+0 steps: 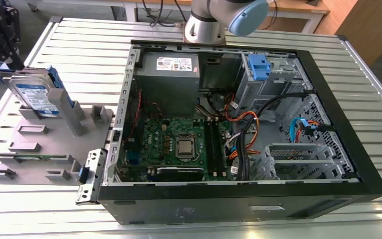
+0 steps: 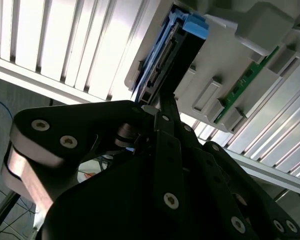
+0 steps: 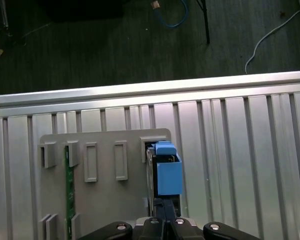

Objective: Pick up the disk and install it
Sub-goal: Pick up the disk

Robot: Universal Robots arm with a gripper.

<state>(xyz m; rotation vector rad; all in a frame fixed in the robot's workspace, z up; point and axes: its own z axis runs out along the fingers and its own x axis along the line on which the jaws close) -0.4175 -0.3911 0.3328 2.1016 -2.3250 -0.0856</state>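
Disk [image 1: 35,94] pickup was, by our reading, the step in hand. It stood on edge in a slot of the grey holder [image 1: 51,144], which lay on the slatted table [image 1: 78,45] at the exterior view's left, just beside the open computer case [image 1: 244,196] and outside it. None of the installing had been done. The claw [image 3: 162,215] hung right at the disk's upper edge in both wrist views. It was pressed together and not pinching that edge, but we could not tell whether it touched the disk at all.

We judged that a lift from here would call for a firm hold across the thin body and a straight pull along the slot. The holder's walls flanked the disk closely, so a tilt might jam it or drag the holder along. The open metal cage at the case's near right corner looked the likely home, with cables [image 1: 257,124] near it to keep clear of.

The disk itself was a flat silver-metal slab with a white label banded in blue, clipped in a blue plastic bracket [image 3: 167,172]. The second wrist view showed its dark edge with the connector [image 2: 160,67]. A green strip [image 3: 67,185] sat in another slot of the holder.
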